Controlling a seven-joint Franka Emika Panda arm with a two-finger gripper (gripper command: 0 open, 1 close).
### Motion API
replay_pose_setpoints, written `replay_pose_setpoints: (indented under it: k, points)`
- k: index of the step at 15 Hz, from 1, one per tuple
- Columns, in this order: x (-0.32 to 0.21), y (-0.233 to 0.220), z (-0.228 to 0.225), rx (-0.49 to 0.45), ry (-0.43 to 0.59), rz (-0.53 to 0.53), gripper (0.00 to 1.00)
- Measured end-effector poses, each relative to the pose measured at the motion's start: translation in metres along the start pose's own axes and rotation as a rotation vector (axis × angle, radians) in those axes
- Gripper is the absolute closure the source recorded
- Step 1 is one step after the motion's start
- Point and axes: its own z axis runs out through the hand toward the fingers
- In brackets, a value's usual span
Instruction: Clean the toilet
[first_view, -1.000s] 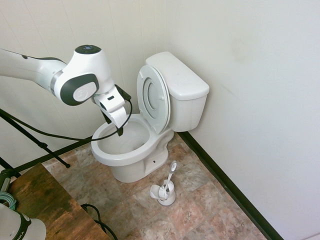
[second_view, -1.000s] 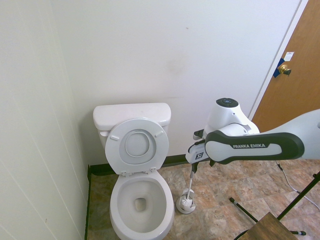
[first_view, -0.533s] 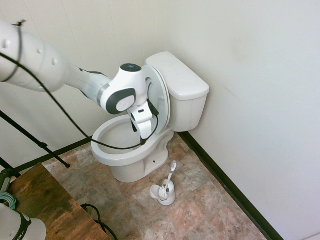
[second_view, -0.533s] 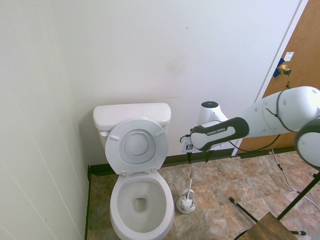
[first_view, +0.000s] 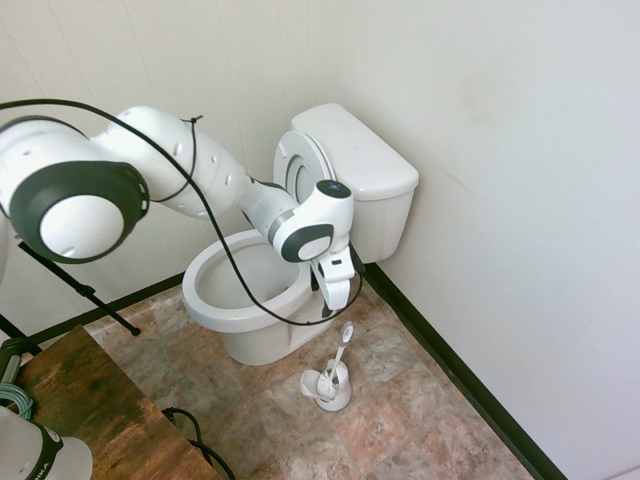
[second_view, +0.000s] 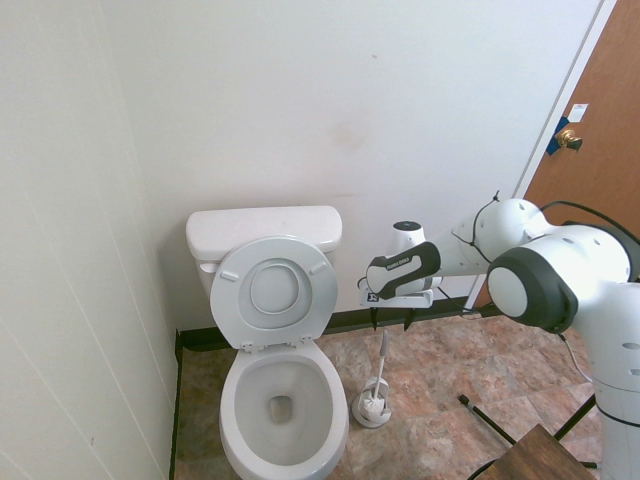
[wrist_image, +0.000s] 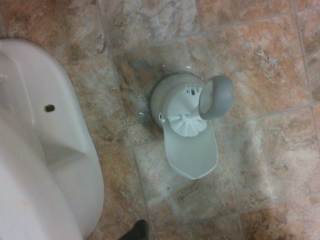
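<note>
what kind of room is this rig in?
A small bathroom, almost certainly. A white toilet stands against the wall with its lid up, a toilet brush sits in its holder on the stone-look tile floor beside it, and a wooden door is nearby.

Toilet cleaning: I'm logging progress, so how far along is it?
Done: the toilet has its lid and seat raised, so the bowl is exposed. In hand: the open, empty hand hangs pointing down above the brush, which stands in its holder on the floor beside the bowl. Left: grasping the brush and all the scrubbing.
</note>
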Motion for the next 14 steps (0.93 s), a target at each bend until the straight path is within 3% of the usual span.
replay_pose_setpoints:
  k: [2, 9, 14]
  points:
    - [0.02, -0.024, 0.027, -0.008, -0.004, 0.016, 0.0]
    - [0.028, -0.036, 0.052, -0.012, -0.018, 0.038, 0.0]
    - [0.04, -0.035, 0.098, -0.008, -0.025, 0.071, 0.0]
